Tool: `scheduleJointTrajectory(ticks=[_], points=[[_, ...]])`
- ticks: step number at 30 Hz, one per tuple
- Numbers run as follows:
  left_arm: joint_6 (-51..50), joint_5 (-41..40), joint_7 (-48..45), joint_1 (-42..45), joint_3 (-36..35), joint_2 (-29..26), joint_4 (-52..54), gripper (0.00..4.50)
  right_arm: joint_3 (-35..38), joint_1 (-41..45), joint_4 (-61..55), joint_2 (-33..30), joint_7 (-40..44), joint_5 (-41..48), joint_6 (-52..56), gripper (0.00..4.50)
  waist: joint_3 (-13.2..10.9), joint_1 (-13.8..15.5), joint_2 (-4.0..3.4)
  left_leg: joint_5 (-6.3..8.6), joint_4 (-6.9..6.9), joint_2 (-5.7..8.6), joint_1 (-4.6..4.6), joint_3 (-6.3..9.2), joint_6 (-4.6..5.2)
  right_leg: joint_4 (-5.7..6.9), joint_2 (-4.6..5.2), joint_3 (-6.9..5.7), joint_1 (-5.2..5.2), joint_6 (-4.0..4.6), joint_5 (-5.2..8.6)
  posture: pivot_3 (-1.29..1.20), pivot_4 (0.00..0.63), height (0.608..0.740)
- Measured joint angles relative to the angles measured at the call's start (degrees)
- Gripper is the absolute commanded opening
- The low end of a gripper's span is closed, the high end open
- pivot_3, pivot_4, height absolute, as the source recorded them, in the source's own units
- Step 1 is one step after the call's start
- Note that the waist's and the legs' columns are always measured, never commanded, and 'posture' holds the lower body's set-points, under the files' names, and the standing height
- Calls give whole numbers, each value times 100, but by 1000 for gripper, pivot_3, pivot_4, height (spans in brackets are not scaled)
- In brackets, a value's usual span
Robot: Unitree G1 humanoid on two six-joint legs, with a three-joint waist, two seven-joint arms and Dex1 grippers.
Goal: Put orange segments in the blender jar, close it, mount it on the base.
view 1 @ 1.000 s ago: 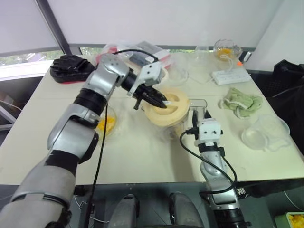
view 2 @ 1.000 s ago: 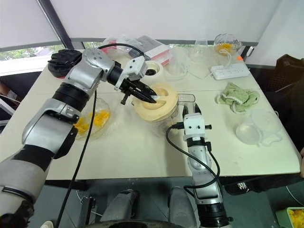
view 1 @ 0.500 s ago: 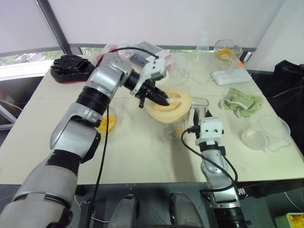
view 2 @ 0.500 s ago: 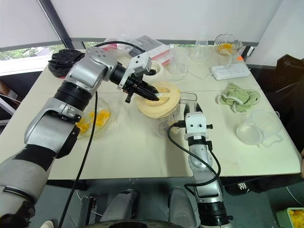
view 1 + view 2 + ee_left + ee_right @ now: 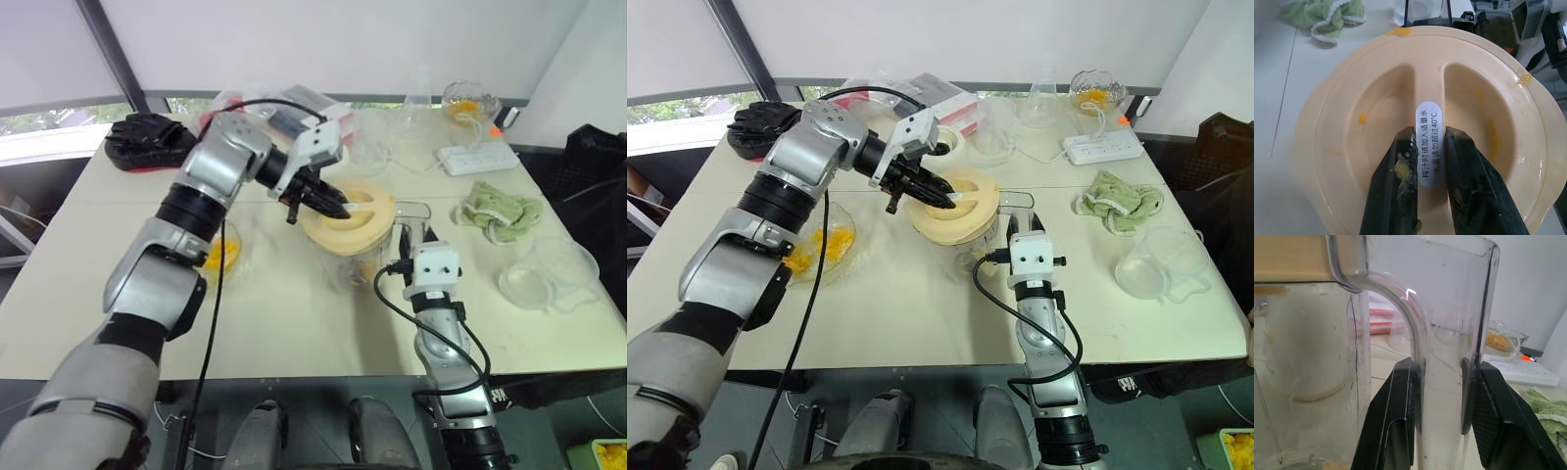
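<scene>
Left eye view shows the cream-yellow lid [image 5: 345, 220] sitting level on the mouth of the blender jar [image 5: 364, 257] at the frame's centre, where a second ago it lay lower and tilted toward the lower left. Since then the left arm's wrist has lifted and bent a little, while the right arm has kept its place.

That left arm reaches in from the lower left, its forearm crossing above the shallow bowl of orange segments [image 5: 221, 257], and the left gripper [image 5: 1429, 164] points down and rightward onto the lid. Its fingers [image 5: 1396, 186] stand narrow, closed on the lid's raised middle rib with the white label, with bits of fruit pulp stuck to them.

Rising from the bottom centre, the right arm points its right gripper [image 5: 1442, 387] slightly upward, fingers [image 5: 1400, 401] clamped on the jar's clear side handle. The jar stands on the counter [image 5: 294, 323]. The cream-white base [image 5: 942, 143] sits above the jar in the frame, partly behind the left wrist.
</scene>
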State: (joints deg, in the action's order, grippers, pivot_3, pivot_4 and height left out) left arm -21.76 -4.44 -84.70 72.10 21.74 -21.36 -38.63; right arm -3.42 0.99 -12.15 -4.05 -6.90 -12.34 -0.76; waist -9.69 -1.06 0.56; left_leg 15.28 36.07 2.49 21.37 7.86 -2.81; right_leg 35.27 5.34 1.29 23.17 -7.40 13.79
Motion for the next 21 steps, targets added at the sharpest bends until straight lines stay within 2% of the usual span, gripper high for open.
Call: scheduleJointTrajectory(ticks=[4,14,21], points=[[240,-28,68,-55,-87,7,54,3487,-18,22,6,-7,22,-30,-24,944,-4,14,3,0,3,1,1,1,-1,4,0,1,1,0,-1,0,150,740],[125,-146,278,-163,-439,82,41,3487,17,11,18,-7,-11,6,-20,944,-4,11,1,-1,7,2,2,0,-1,10,0,2,2,0,-2,0,150,740],[-439,-822,1068,-152,-1491,287,-18,3487,72,8,59,-6,-15,134,-97,944,-21,0,-3,-1,5,2,5,0,-2,12,0,2,10,0,-3,0,150,740]])
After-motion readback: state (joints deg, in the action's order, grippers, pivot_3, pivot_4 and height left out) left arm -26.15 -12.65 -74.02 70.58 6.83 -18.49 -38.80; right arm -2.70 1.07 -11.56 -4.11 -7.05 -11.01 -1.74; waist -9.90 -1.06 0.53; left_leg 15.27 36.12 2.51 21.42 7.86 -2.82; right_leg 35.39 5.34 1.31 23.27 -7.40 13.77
